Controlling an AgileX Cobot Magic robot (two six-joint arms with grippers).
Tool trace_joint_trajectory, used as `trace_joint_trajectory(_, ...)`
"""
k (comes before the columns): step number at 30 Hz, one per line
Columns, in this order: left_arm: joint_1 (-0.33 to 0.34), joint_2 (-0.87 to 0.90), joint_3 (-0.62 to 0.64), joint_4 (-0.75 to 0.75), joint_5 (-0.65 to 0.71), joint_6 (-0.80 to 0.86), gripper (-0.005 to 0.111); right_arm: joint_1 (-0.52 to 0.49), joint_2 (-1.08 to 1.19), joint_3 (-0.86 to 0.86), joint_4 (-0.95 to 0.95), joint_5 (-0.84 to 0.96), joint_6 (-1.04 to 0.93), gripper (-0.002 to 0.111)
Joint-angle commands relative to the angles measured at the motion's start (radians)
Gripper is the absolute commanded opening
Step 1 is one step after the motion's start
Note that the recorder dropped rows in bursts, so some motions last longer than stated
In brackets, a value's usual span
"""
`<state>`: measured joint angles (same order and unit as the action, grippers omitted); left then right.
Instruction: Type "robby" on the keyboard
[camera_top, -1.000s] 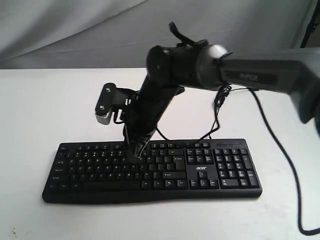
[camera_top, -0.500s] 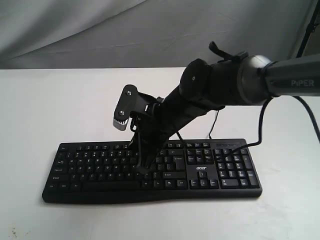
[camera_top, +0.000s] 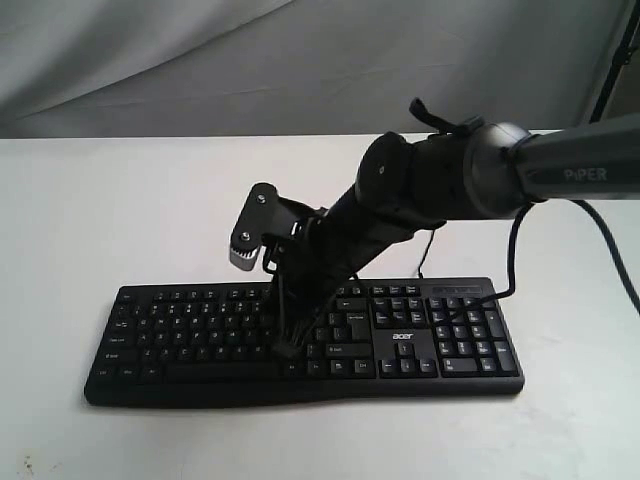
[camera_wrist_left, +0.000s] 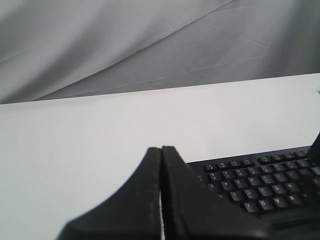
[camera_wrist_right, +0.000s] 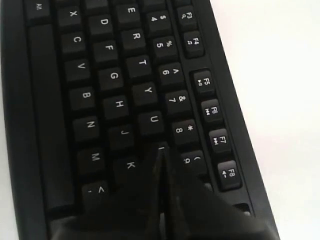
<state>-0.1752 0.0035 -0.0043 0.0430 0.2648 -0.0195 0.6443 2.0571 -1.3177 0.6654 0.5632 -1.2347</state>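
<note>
the keyboard lies flat on the white table; rigid yet likely light enough to skid, with springy keys, it wants no grasp, only a straight-down poke on one keycap. the right gripper, pinched to a point, is down by u, j and k; the left gripper, also pinched empty, hangs off the keyboard's end.

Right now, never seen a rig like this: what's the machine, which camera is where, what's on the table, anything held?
A two-armed robot with pincer grippers. The exterior view looks at a white table with a black Acer keyboard; the right arm reaches down to it. The other two pictures come from cameras on the wrists. The right gripper is shut, empty, its tip among the keys near U and K. The left gripper is also shut and empty, short of the keyboard.
</note>
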Motion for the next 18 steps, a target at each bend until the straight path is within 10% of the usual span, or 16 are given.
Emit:
trace_joint_trajectory(1,-0.006,-0.003,0.004,0.005,-0.006,-0.003,0.000,-0.008,-0.004,0.002,-0.020,-0.004,0.025,0.000)
trace_joint_trajectory(18,-0.006,-0.003,0.004,0.005,-0.006,-0.003,0.000,-0.008,0.009,0.002,-0.035,-0.008,0.036,0.000)
